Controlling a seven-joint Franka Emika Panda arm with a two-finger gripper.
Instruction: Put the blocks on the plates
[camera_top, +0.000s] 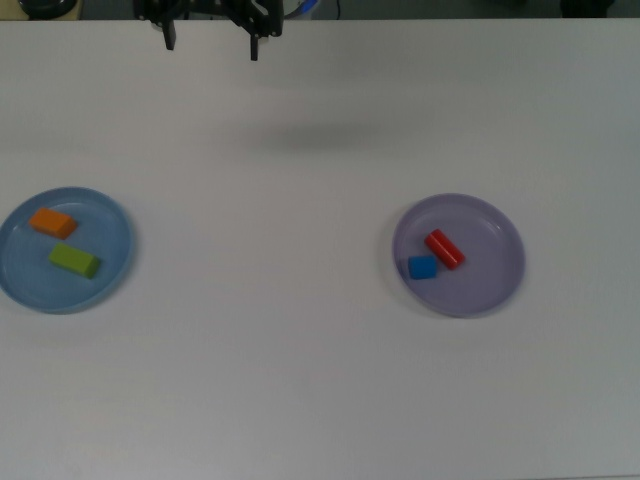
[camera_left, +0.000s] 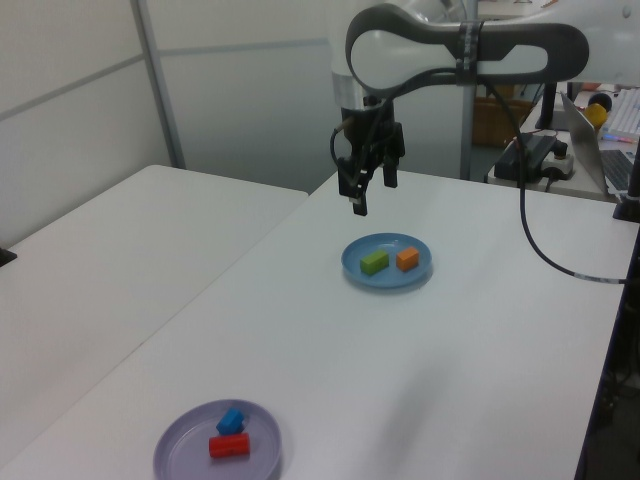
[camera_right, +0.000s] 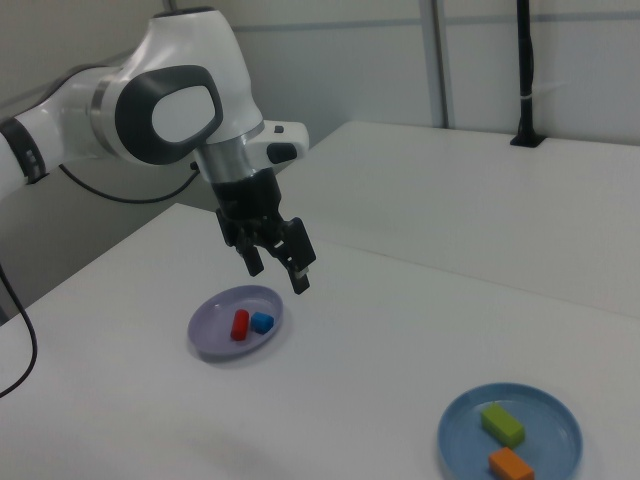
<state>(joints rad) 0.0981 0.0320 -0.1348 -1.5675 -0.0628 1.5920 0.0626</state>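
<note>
I see the gripper (camera_right: 277, 264) above the white surface (camera_top: 300, 360), jaws released and empty. Taking the light blue plate (camera_top: 110, 275) as landmark: the green block (camera_top: 74, 260) and orange block (camera_top: 52, 222) lie on it; the lavender plate (camera_top: 490, 285), well apart, carries the red cylinder (camera_top: 444, 248) and blue block (camera_top: 422, 267).

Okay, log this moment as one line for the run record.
pincer: open, empty, raised above table | blue plate: green block, orange block | lavender plate: red block, blue block
</note>
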